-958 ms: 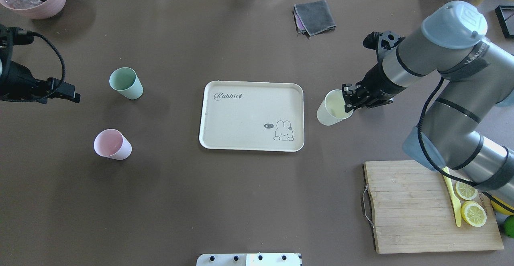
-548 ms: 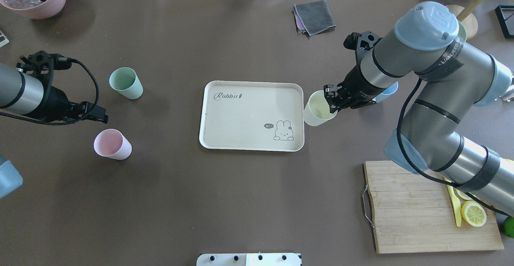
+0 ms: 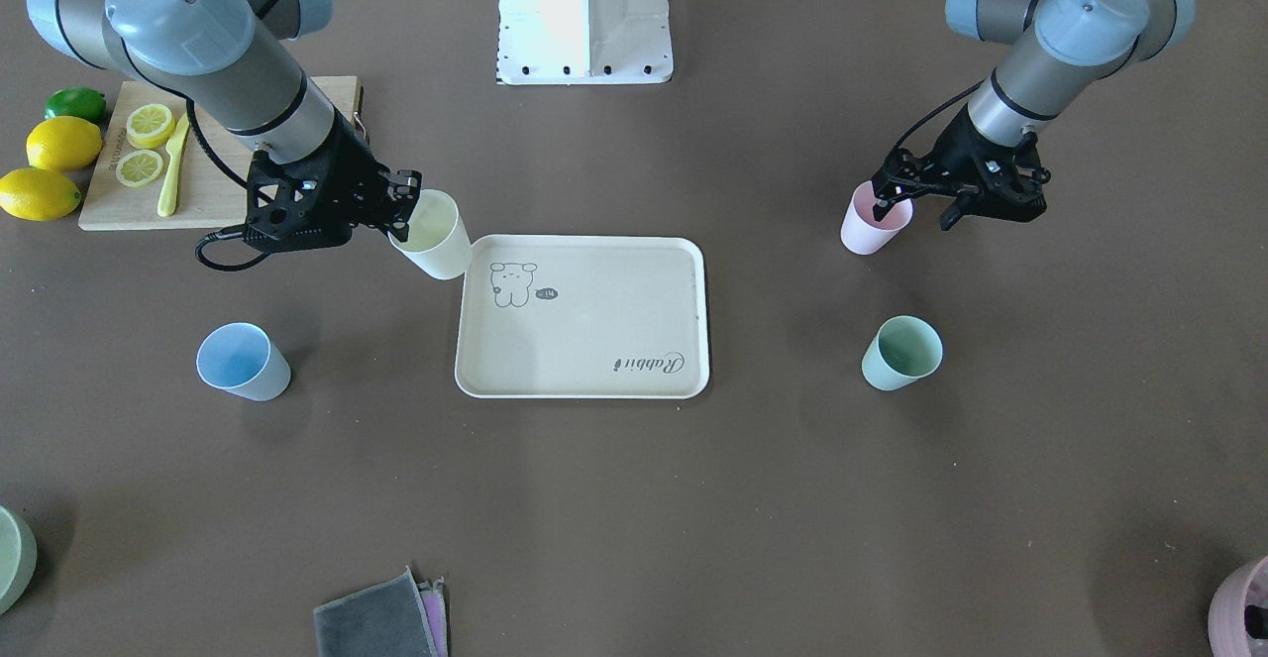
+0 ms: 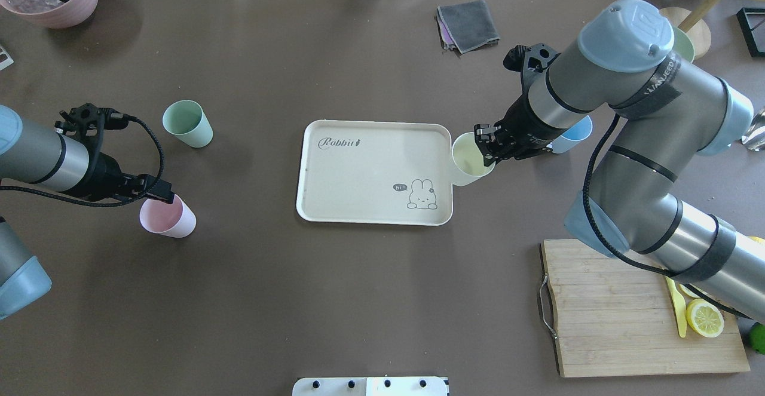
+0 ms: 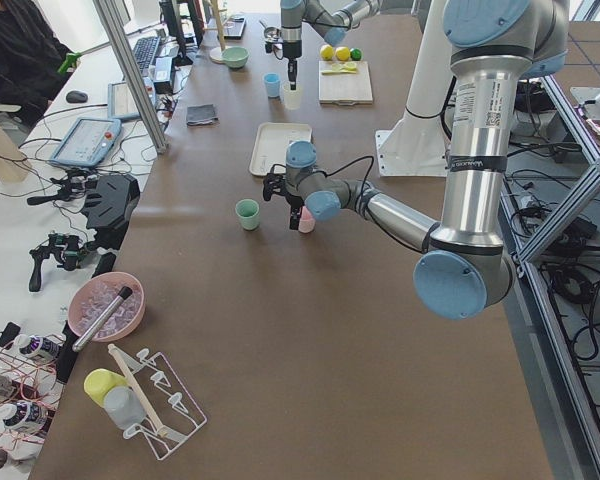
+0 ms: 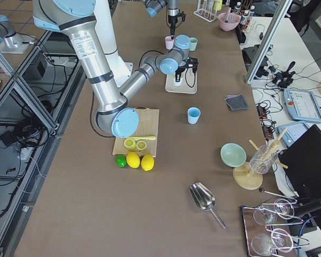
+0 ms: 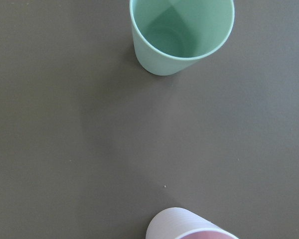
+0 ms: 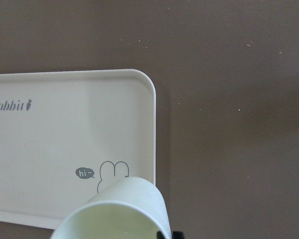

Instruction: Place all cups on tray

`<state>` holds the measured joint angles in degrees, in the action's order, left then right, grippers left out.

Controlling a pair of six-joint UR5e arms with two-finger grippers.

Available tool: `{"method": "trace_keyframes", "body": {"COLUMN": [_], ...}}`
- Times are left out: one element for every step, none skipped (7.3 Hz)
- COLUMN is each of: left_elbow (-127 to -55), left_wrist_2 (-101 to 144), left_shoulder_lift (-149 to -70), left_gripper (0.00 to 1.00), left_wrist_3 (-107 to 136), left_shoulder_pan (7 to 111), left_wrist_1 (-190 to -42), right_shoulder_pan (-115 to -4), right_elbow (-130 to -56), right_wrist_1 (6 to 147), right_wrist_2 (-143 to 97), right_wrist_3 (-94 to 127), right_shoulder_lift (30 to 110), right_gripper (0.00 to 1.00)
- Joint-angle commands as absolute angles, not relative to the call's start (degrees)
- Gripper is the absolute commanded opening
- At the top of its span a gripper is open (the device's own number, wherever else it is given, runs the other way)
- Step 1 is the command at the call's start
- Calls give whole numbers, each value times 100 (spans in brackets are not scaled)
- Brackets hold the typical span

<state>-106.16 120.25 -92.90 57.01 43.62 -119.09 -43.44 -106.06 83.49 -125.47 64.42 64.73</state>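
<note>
Yellow cup (image 4: 469,166) in right hand (image 4: 485,148), beside tray (image 4: 358,175)

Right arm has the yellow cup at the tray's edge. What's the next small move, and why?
Probably carry the yellow cup further over the tray before lowering: the right gripper grips its rim, but the cup overlaps only the tray's edge.

Broad bare table (image 4: 257,163) between tray (image 4: 358,169) and mint cup (image 4: 188,124), pink cup (image 4: 170,218); yellow cup (image 4: 466,164) at tray's right rim.
</note>
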Motion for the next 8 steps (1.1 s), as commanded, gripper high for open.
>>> {"method": "trace_keyframes", "body": {"left_elbow": [-10565, -10564, -10564, -10564, -10564, -10564, -10564, -10564], "left_wrist_2": [12023, 12023, 12023, 12023, 12023, 12023, 12023, 12023], "left_shoulder_lift": [-9281, -9281, -9281, -9281, -9281, -9281, -9281, -9281], "left_gripper": [81, 80, 78, 77, 77, 73, 63, 57], "left_wrist_3": [5713, 5713, 5713, 5713, 5713, 5713, 5713, 5704], "left_shoulder_pan": [4263, 4254, 4254, 4263, 4254, 4254, 4254, 4254], "left_wrist_1": [-11953, -11953, -11953, -11953, -11953, -11944, -11953, -11944], "right_shoulder_pan": [-4097, -3957, -3851, -3806, -3797, -3745, -3727, -3692], "right_elbow": [-10574, -10538, -10468, -10242, -10074, -9977, -9906, -9862], "right_wrist_1": [8341, 8332, 8323, 8297, 8279, 8271, 8271, 8262], "right_wrist_2": [-12350, -12262, -12148, -12077, -12067, -12059, -12059, -12050], "right_wrist_3": [6477, 6556, 6557, 6557, 6565, 6635, 6662, 6662], "right_shoulder_lift": [6469, 6460, 6451, 6295, 6162, 6074, 6004, 5994], "right_gripper": [0, 0, 0, 0, 0, 0, 0, 0]}}
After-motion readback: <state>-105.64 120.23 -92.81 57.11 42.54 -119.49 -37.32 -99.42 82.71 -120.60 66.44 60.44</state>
